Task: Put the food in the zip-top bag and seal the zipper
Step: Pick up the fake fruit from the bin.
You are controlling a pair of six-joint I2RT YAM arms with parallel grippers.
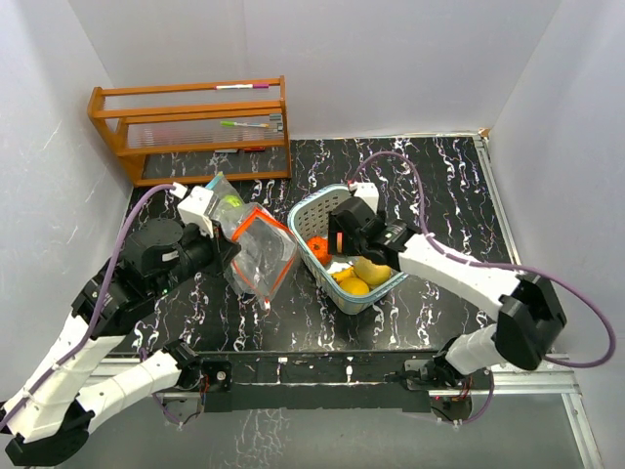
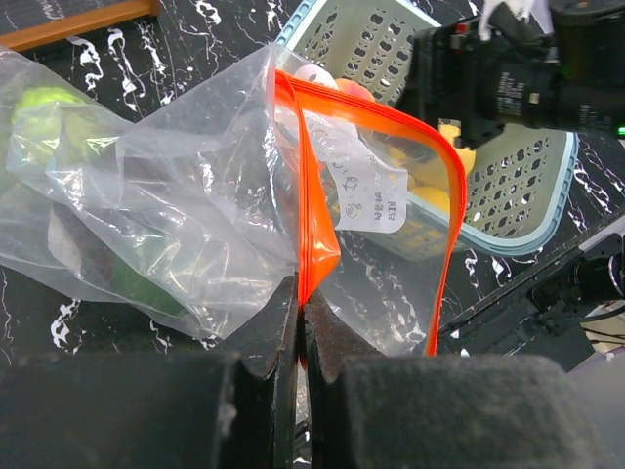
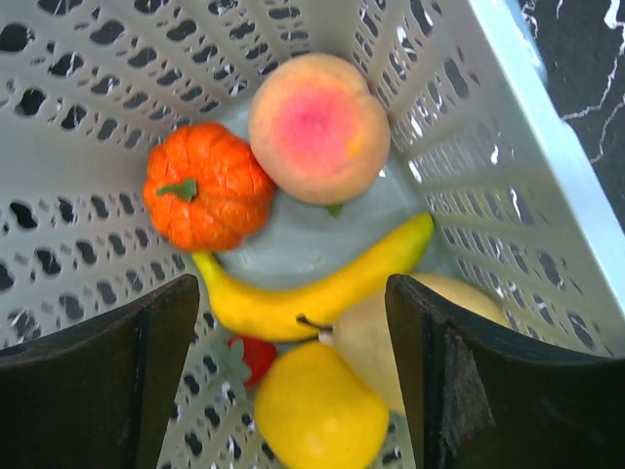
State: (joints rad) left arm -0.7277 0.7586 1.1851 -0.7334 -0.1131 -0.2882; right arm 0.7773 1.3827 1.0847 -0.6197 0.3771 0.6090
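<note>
My left gripper [image 2: 301, 311] is shut on the orange zipper edge of the clear zip-top bag [image 2: 195, 215] and holds its mouth open toward the basket. The bag [image 1: 256, 249] has green food [image 2: 44, 107] inside. My right gripper [image 3: 293, 322] is open and empty above the food in the teal basket [image 1: 322, 207]: an orange pumpkin [image 3: 205, 186], a peach [image 3: 317, 127], a banana [image 3: 312, 288], a pale pear [image 3: 381, 337], a yellow lemon [image 3: 317, 415] and a small red piece [image 3: 256, 357]. In the top view the right gripper [image 1: 344, 234] hangs over the basket.
A wooden rack [image 1: 195, 127] with pens stands at the back left. White walls close in the black marbled table [image 1: 430, 186]. The basket stands just right of the bag.
</note>
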